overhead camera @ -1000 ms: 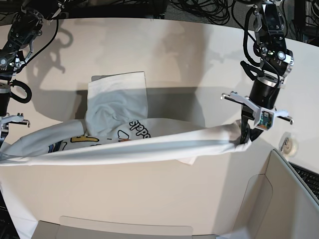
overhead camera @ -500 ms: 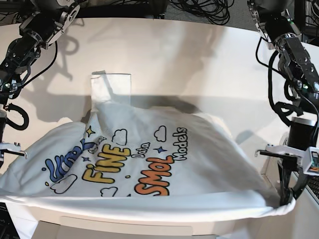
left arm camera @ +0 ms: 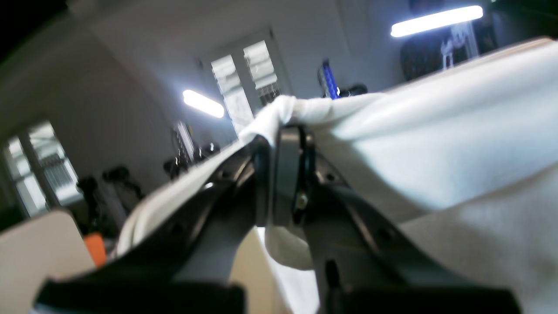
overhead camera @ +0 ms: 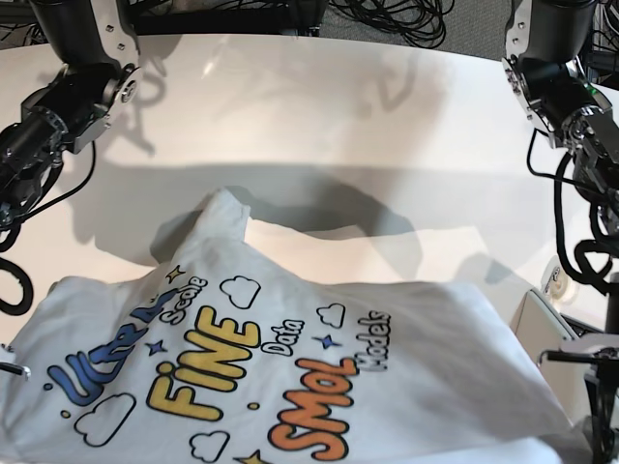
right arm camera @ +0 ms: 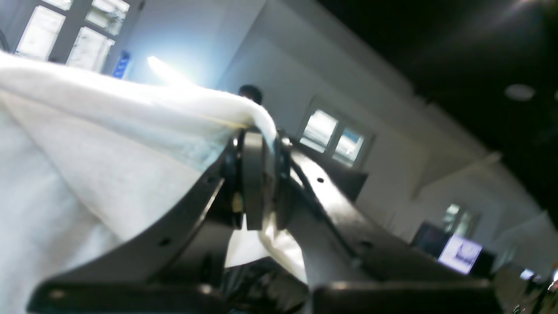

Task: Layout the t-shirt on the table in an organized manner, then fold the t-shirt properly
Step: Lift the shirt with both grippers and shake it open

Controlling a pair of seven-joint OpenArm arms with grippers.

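Observation:
The white t-shirt [overhead camera: 290, 367] hangs stretched between my two grippers above the table [overhead camera: 338, 106], print side up, with blue, yellow and orange lettering and clouds showing. One sleeve [overhead camera: 224, 211] points toward the far side. In the left wrist view my left gripper [left arm camera: 283, 133] is shut on a bunched edge of the t-shirt [left arm camera: 436, 131]. In the right wrist view my right gripper [right arm camera: 258, 137] is shut on the t-shirt [right arm camera: 109, 152] at another edge. In the base view both grippers sit at the bottom corners, mostly cut off by the picture's edges.
Black arm links rise at the far left [overhead camera: 58, 106] and far right [overhead camera: 561, 87]. Cables [overhead camera: 387, 14] lie beyond the table's back edge. A small tape roll [overhead camera: 561, 280] and a grey-beige panel [overhead camera: 542, 324] sit at the right.
Both grippers have moved toward the near edge and up with the shirt. It went from a bunched strip to spread out with the print showing, and its sleeve has left the tabletop.

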